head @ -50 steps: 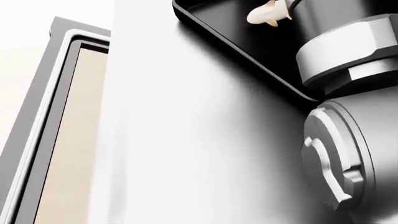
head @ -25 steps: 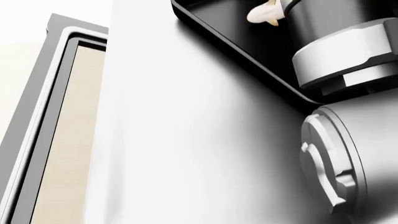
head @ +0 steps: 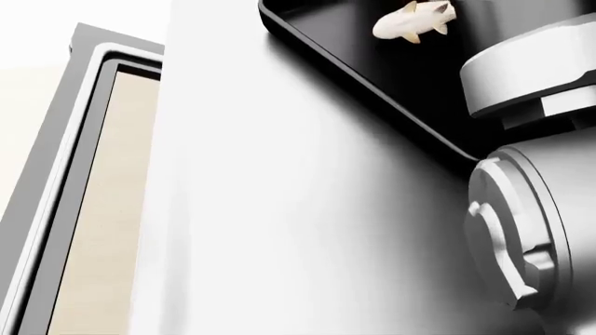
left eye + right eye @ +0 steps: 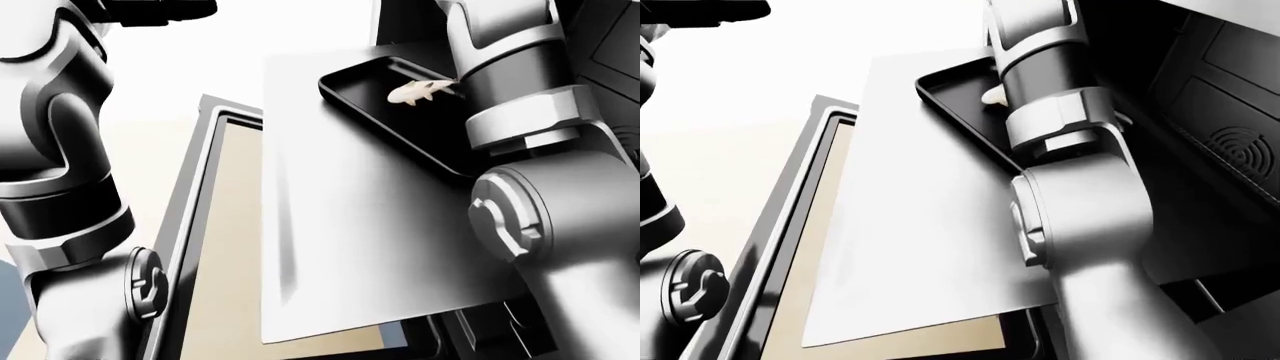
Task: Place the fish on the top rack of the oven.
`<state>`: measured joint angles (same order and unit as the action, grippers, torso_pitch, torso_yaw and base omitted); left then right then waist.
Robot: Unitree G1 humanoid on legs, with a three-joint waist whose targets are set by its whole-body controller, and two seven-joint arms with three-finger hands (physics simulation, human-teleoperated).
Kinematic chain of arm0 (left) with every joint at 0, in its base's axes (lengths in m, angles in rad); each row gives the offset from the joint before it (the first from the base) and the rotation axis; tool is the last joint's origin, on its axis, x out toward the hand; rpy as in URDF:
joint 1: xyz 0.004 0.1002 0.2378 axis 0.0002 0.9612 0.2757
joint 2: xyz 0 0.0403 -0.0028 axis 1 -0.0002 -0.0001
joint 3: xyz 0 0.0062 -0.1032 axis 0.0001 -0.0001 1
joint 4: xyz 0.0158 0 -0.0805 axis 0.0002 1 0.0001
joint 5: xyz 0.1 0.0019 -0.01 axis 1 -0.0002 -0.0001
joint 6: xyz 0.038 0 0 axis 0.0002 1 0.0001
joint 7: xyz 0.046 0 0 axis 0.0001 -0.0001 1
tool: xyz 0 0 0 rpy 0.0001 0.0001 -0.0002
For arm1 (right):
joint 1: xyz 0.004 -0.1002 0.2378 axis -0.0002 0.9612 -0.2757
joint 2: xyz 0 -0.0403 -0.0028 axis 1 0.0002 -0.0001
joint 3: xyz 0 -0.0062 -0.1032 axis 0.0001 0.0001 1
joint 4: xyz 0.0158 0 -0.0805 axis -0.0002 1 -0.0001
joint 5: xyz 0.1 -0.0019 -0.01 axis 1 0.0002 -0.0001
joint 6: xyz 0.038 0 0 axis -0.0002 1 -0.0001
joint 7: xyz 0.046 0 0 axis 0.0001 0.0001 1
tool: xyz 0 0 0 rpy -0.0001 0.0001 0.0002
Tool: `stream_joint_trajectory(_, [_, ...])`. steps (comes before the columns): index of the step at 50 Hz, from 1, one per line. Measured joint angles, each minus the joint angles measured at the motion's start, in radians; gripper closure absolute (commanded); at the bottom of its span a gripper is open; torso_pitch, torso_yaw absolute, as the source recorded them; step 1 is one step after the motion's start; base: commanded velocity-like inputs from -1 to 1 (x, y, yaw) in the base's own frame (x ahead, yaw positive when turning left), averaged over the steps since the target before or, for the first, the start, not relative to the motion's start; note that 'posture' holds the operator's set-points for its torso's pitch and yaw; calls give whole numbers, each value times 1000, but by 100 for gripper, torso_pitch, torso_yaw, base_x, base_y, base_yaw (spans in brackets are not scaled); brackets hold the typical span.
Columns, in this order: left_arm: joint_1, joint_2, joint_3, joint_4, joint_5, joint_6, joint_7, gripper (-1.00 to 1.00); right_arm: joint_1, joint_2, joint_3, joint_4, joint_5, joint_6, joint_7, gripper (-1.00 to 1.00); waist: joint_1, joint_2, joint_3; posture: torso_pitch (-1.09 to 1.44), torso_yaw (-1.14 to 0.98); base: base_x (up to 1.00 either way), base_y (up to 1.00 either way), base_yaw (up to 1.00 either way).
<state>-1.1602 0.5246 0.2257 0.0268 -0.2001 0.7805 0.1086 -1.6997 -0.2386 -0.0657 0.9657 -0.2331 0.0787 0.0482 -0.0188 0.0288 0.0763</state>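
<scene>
— Fish (image 4: 420,91) was seen where?

— It was found lying on a black tray (image 4: 380,112), near that tray's upper end in the left-eye view. The tray was set on a pale grey sheet-like surface (image 4: 350,240), toward its upper right corner.

— And the hands?

— Neither hand could be made out. The right arm (image 4: 1060,142) was stretched up across the tray, its forearm just beside the fish, but the fingers were cut off by the picture's top edge, so their grip could not be told. The left arm (image 4: 60,187) was raised at the left, its hand out of view.

— Anything else?

— 1 grey-framed panel (image 3: 84,195) with a beige inner face was seen left of the sheet.
</scene>
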Motion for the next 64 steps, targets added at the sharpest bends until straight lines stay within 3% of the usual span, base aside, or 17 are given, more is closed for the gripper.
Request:
stream_joint_trajectory(16, [-8,4,0,-15,-23,-40,15,-100,-4,-13,-3,-29,7,-60,-51,-100,1,-2,1,0,0,0,0,0])
stream_joint_trajectory(64, [-48,18,-4,-42,-56,-145,43,-100,2,-15,4,-116,-29,-153,-63,-100,2,-5,7,0,0,0,0,0])
